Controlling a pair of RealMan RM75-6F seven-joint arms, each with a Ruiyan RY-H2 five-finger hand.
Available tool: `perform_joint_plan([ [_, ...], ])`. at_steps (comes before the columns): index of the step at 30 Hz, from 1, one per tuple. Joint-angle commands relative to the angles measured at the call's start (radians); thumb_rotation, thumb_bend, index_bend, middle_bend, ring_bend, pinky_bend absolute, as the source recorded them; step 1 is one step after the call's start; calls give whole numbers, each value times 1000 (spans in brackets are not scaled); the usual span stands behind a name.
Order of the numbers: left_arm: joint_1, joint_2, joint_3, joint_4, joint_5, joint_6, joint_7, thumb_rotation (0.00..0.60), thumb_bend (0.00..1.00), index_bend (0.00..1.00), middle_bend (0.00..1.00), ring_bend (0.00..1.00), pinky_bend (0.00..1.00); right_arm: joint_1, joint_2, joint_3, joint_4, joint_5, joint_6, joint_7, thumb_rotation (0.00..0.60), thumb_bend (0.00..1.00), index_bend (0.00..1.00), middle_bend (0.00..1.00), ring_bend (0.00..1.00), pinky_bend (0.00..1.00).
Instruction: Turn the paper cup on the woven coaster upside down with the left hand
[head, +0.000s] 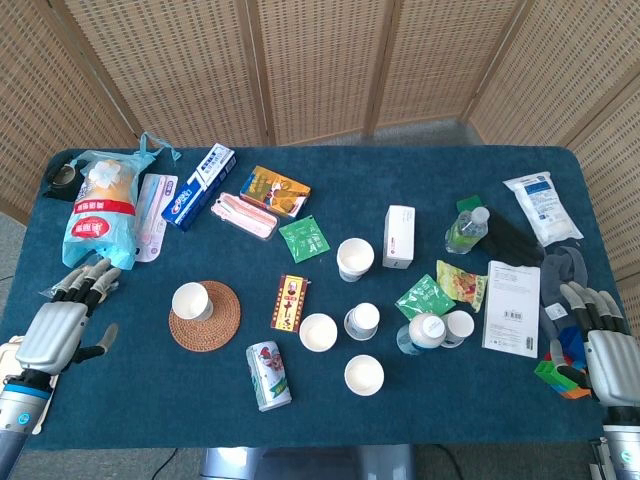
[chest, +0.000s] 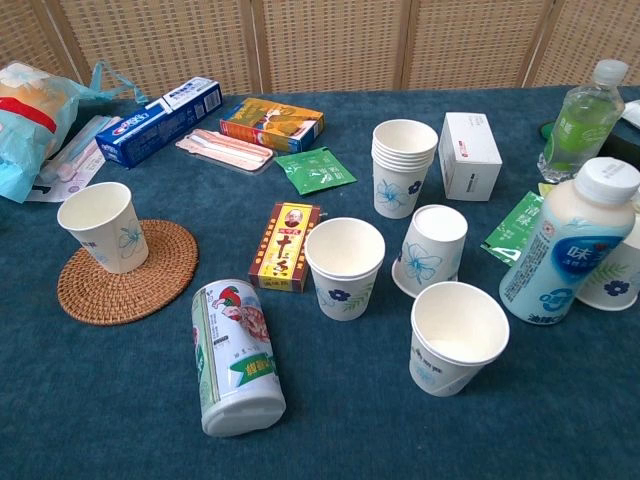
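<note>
Head view: white paper cup (head: 189, 300) upright, mouth up, on the round brown woven coaster (head: 205, 316), left of centre on the dark blue table cloth (head: 140, 400). Silver left hand (head: 62, 322) at the lower left edge of the frame, well apart from the cup, fingers spread and extended, holding nothing. Silver right hand (head: 604, 340) at the lower right edge, fingers likewise apart, empty, just beside a small stack of coloured blocks (head: 560, 372). Lying below and right of the coaster, a white tin can with red and green print (head: 268, 375); right of the coaster and above the can, a small red and yellow flat box (head: 290, 302). Chest view: neither hand visible. Same paper cup (chest: 102, 227) at left of frame, upright near the middle of the woven coaster (chest: 140, 282), blue flower print on its side. Tin can (chest: 235, 356) on its side at lower centre-left, near the coaster but not touching. Red and yellow box (chest: 285, 246) right of the coaster, further white paper cups (chest: 345, 268) to its right.
</note>
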Motion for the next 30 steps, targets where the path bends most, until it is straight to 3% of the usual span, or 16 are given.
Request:
perform_joint_plan([
  [1,-40,30,3,-20,-37,-68,77,600,498,0,0,0,14,-2,0,-3,-2,-3,3,1,597,531,0,0,0,0],
  [10,-142,36,1,-73,-180,-219,270,600,477,0,0,0,0,-21,13,-9,-13,-17,33,12,597,532,0,0,0,0],
  [20,-226,-61,-6,-39,-281,-271,392,600,473,0,0,0,19,-34,19,-11,-9,-14,46,32,599,531,0,0,0,0],
  [30,-276,-153,-9,4,-356,-259,460,600,472,0,0,0,24,-40,24,-9,0,-5,47,49,597,532,0,0,0,0],
])
